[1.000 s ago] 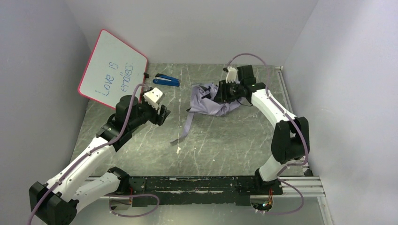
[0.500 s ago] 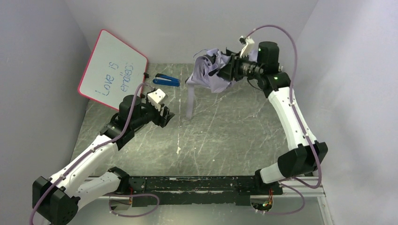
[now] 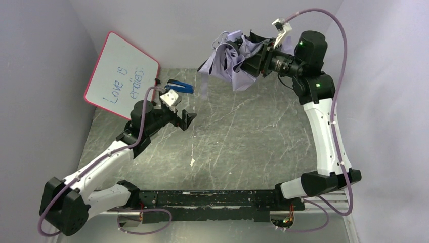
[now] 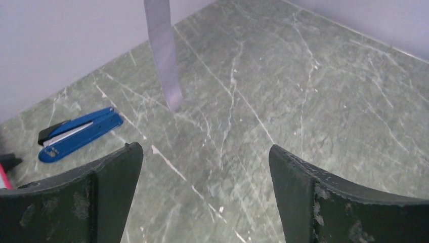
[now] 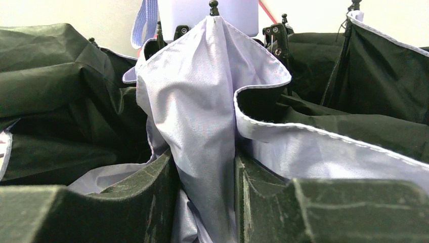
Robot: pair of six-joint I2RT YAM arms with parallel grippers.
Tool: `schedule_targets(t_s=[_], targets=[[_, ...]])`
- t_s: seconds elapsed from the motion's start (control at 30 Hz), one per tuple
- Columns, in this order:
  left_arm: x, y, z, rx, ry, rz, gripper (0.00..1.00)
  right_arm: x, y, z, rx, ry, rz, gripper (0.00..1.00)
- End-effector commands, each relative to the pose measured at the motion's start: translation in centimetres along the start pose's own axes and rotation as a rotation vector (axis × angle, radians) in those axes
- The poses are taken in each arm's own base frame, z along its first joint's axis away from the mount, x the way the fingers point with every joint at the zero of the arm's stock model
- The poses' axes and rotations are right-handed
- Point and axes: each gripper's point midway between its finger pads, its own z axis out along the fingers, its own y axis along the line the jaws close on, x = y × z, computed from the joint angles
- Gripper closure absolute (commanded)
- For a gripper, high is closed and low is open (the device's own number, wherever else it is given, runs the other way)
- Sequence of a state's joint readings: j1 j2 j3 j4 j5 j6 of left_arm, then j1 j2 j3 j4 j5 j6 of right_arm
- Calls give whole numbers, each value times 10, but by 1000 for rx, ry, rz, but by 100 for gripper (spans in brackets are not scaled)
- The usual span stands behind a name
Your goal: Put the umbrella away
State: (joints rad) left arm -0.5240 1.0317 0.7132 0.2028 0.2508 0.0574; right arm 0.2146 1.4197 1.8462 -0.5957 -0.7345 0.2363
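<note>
— Grey marbled surface (image 3: 243, 147), pale walls. What do we log first?
— Item one: umbrella (image 3: 230, 58), lilac and black, bunched, raised off the surface up and to the right of the blue stapler (image 3: 179, 86). Its strap (image 4: 163, 55) dangles just right of the stapler.
— And the right gripper (image 3: 255, 62)?
— We note its jaws clenched on a lilac fold of the umbrella.
— And the left gripper (image 3: 185, 118)?
— Jaws released wide, holding nothing, near the stapler. Whiteboard (image 3: 121, 76) leans left of the stapler.

Blue stapler (image 4: 78, 134) on marbled green table (image 3: 243, 142), beside pink-framed whiteboard (image 3: 121, 76)
</note>
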Motion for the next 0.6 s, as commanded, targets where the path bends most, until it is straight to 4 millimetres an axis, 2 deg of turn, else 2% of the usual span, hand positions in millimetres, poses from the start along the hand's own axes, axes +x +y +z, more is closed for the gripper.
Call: schedule_targets(t_s=[0.0,0.27,0.47,0.57], targets=[[-52,-5,18,63,-204,29,1,-35,38,-26,-64,-90,-46,100],[-84,-11,44,142,-370,139,1,-46,62,-40,-116,-127,-58,100],[-112,-31,61,296,-481,129,1,-46,75,-47,-158,-134,-56,100],[-115,-28,72,295,-514,117,1,-46,80,-50,-171,-136,-56,100]])
